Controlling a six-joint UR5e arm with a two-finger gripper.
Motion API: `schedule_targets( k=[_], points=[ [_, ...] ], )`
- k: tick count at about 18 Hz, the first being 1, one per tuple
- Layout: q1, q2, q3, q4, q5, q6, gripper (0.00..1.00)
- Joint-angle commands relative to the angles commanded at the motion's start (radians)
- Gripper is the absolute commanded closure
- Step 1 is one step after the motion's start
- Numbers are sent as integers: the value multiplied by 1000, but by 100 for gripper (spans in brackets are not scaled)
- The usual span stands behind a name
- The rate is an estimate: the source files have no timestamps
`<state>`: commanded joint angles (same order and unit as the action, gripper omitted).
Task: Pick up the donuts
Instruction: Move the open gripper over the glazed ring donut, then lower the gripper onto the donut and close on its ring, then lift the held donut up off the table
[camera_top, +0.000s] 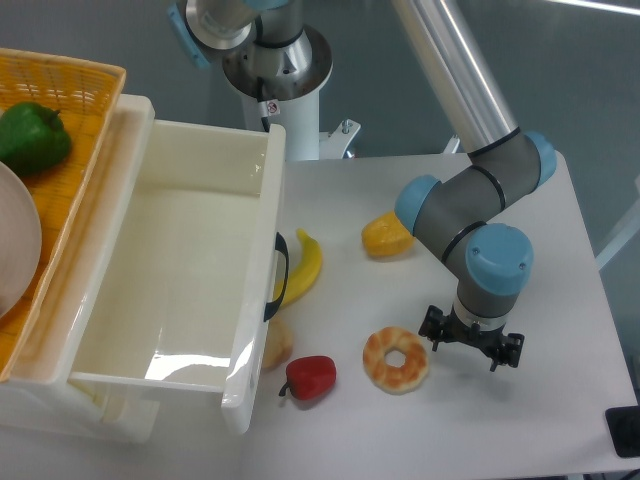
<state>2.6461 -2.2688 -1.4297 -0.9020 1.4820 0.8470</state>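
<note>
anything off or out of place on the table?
Mostly fine. One oddity: a tan bun sits tucked against the open white drawer, partly hidden by its front. The donut lies flat and intact, with the gripper just beside it.

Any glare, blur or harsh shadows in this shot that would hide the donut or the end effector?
Fixed camera view: light is even and soft, with only faint shadows under the donut and the end effector. Both look reasonably sharp. Glare sits on the glossy white bin's floor and front rim, away from the donut. The end effector's jaws are small and dark, but they are clearly open.
</note>
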Motion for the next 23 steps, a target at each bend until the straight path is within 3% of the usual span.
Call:
schedule_targets(
  k=[4, 17, 19, 20, 21, 23],
  points=[
    [3, 12, 0, -3, -60, -101, 0],
    [-49, 23, -71, -6, -60, -132, 0],
    [-49, 23, -69, -6, -59, -141, 10],
    [-49, 23, -69, -8, -59, -140, 19],
    [-46, 23, -69, -6, -60, -135, 35],
    [-44, 23, -68, -6, -62, -126, 52]
  ],
)
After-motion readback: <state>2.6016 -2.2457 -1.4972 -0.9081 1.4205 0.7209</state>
